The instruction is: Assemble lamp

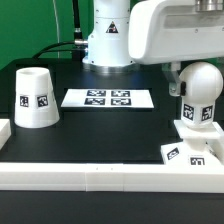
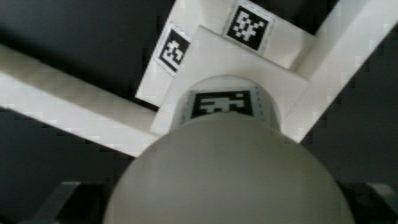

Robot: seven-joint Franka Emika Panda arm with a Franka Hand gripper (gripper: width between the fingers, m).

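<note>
The round-topped white bulb (image 1: 204, 84) stands upright on the low square base (image 1: 186, 152) at the exterior view's right, against the front rail. My gripper (image 1: 196, 90) comes down from above and is shut on the bulb's rounded top; a dark finger (image 1: 178, 86) shows at its side. In the wrist view the bulb (image 2: 217, 160) fills the space between the dark fingers (image 2: 64, 198), with the tagged base (image 2: 214, 42) beyond it. The cup-like tapered shade (image 1: 37, 98) stands alone, wide end down, at the exterior view's left.
The marker board (image 1: 108, 99) lies flat in the middle of the black table. A long white border rail (image 1: 90, 176) runs along the front edge, with a short piece (image 1: 4, 133) at the left. The robot's base (image 1: 106, 40) stands at the back.
</note>
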